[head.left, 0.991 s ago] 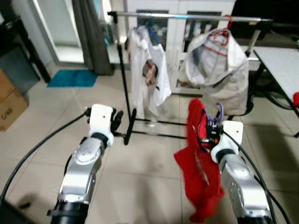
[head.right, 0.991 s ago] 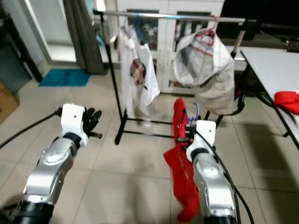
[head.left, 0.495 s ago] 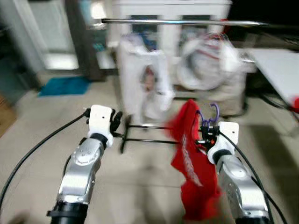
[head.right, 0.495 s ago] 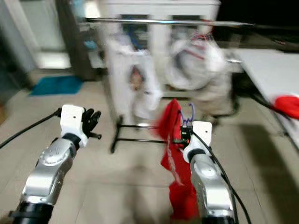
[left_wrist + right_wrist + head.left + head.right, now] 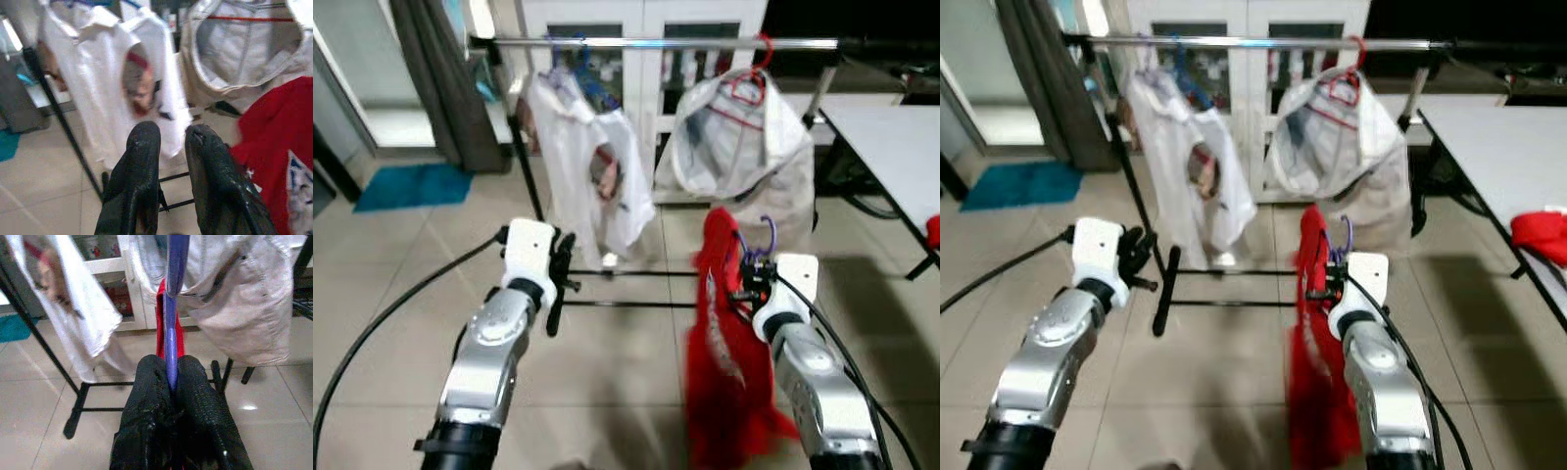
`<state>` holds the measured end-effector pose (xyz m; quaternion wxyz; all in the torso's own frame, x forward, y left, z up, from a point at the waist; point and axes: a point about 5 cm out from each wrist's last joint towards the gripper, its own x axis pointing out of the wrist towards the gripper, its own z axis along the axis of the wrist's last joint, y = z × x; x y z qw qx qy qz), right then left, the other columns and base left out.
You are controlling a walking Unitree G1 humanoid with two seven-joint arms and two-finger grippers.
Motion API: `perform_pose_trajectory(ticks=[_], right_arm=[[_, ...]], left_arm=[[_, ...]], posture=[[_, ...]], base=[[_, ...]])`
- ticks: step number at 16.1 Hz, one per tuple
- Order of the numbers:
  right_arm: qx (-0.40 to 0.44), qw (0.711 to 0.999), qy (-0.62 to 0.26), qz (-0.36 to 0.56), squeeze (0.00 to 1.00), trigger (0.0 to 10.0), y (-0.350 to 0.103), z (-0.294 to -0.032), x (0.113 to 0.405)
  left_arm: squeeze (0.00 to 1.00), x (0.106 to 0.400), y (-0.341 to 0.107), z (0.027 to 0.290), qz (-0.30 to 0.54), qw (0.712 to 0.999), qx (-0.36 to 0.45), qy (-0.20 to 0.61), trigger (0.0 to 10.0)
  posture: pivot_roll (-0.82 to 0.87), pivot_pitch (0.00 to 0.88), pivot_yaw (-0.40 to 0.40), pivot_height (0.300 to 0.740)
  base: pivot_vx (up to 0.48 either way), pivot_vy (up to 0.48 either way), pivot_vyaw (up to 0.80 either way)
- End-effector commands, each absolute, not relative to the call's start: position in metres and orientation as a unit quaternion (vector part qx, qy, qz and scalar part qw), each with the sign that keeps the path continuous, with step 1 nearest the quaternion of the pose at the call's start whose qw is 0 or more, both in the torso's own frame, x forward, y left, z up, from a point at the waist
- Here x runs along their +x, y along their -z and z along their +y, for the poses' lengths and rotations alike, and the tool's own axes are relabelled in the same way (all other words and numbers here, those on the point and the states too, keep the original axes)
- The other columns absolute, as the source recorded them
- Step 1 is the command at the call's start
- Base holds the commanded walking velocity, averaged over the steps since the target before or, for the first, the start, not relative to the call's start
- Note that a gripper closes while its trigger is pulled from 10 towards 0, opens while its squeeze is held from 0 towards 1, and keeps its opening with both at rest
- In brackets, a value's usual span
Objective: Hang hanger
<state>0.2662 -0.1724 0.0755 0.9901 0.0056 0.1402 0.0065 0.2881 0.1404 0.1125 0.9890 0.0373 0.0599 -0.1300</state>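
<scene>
My right gripper (image 5: 747, 286) is shut on the neck of a purple hanger (image 5: 173, 284), whose hook (image 5: 766, 231) rises above the fingers. A red shirt (image 5: 722, 362) hangs from that hanger down toward the floor. Ahead stands a clothes rack with a silver rail (image 5: 656, 42), well above and beyond the held hanger. A white shirt (image 5: 587, 166) on a blue hanger and a pale jacket (image 5: 744, 147) on a red hanger hang from the rail. My left gripper (image 5: 172, 134) is held out toward the rack's left side, fingers slightly apart and empty.
The rack's black base bars (image 5: 626, 304) lie on the tiled floor just ahead. A white table (image 5: 891, 127) with a red cloth (image 5: 1540, 235) stands on the right. A dark curtain (image 5: 440, 78) and a blue mat (image 5: 411, 186) are at the left.
The whole picture has shifted and sharpened as the camera moved, with the rack now more centred. The red shirt has swung and hangs straighter. The right gripper keeps its hold on the hanger.
</scene>
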Motion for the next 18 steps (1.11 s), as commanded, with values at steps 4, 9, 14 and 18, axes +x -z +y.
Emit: perform_pose_trajectory(ticks=[4, 9, 14, 18], right_arm=[[0.007, 0.992, -0.008, 0.123, 0.0, 10.0, -0.0828, -0.1739, 0.2677], [-0.01, 0.992, -0.02, 0.12, 0.0, 10.0, -0.0846, -0.1726, 0.2682], [-0.013, 0.993, -0.016, 0.116, 0.0, 10.0, -0.0852, -0.1711, 0.268], [-0.016, 0.993, -0.014, 0.116, 0.0, 10.0, -0.0853, -0.1724, 0.2683]], left_arm=[[0.0, 0.2888, -0.1173, 0.1347, 0.05, 0.988, 0.036, 0.14, 10.0], [0.0, 0.2891, -0.1178, 0.1332, 0.05, 0.988, 0.036, 0.141, 10.0], [0.0, 0.2893, -0.1181, 0.1331, 0.05, 0.988, 0.037, 0.144, 10.0], [0.0, 0.2891, -0.118, 0.1325, 0.05, 0.987, 0.037, 0.145, 10.0]], posture=[[0.06, 0.015, 0.03, 0.74], [0.06, 0.015, 0.03, 0.74], [0.06, 0.014, 0.032, 0.74], [0.06, 0.014, 0.032, 0.74]], base=[[0.34, 0.0, 0.0], [0.338, 0.0, 0.0], [0.341, 0.0, 0.42], [0.343, 0.0, 0.0]])
